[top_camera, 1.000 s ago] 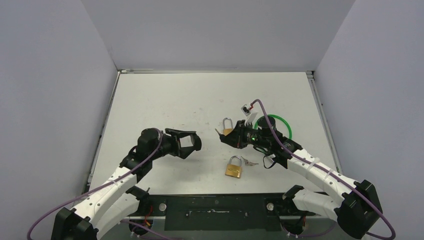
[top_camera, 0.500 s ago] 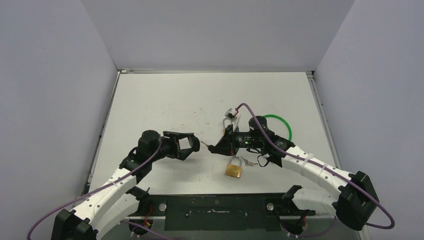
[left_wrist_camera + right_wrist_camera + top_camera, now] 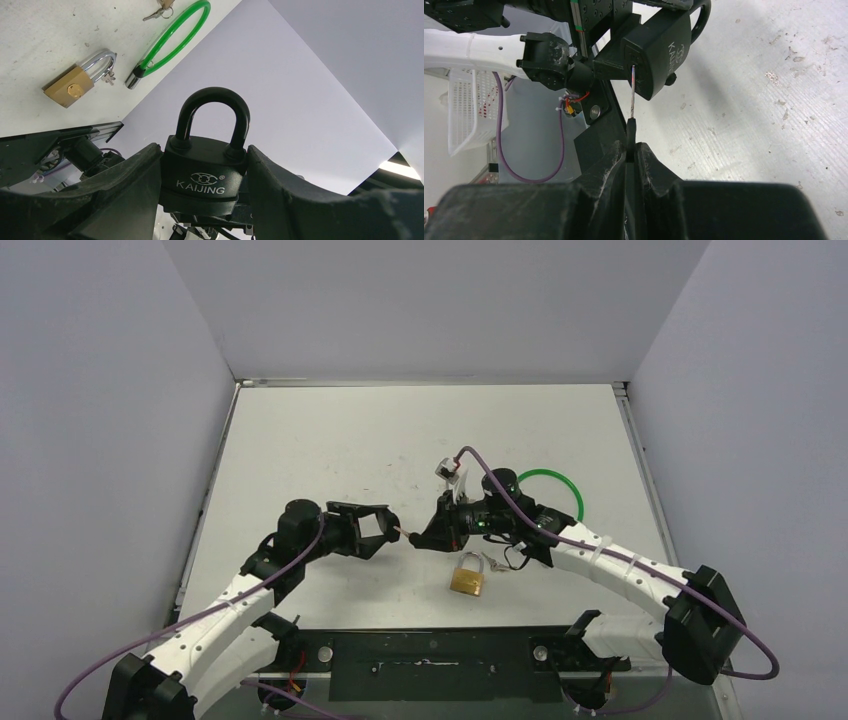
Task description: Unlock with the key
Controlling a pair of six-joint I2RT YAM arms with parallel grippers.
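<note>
A black padlock (image 3: 207, 162) marked KAIJING sits between the fingers of my left gripper (image 3: 205, 155), shackle pointing away from the wrist. The same gripper (image 3: 378, 529) hangs above the table left of centre in the top view. My right gripper (image 3: 630, 150) is shut on the black head of a key (image 3: 631, 100). The key's thin blade reaches up to the keyhole face of the padlock (image 3: 663, 47), with its tip at the hole. From above, the right gripper (image 3: 428, 536) faces the left one, and the key (image 3: 405, 535) bridges the small gap.
A brass padlock (image 3: 467, 578) lies on the table under the right arm, with small keys (image 3: 497, 562) beside it. A green cable loop (image 3: 550, 480) lies behind the right arm. The brass padlock (image 3: 70, 87) and green loop (image 3: 172, 35) also show in the left wrist view.
My right arm has swung left with the key, closing the gap until the blade meets the padlock. The left gripper has barely moved.
</note>
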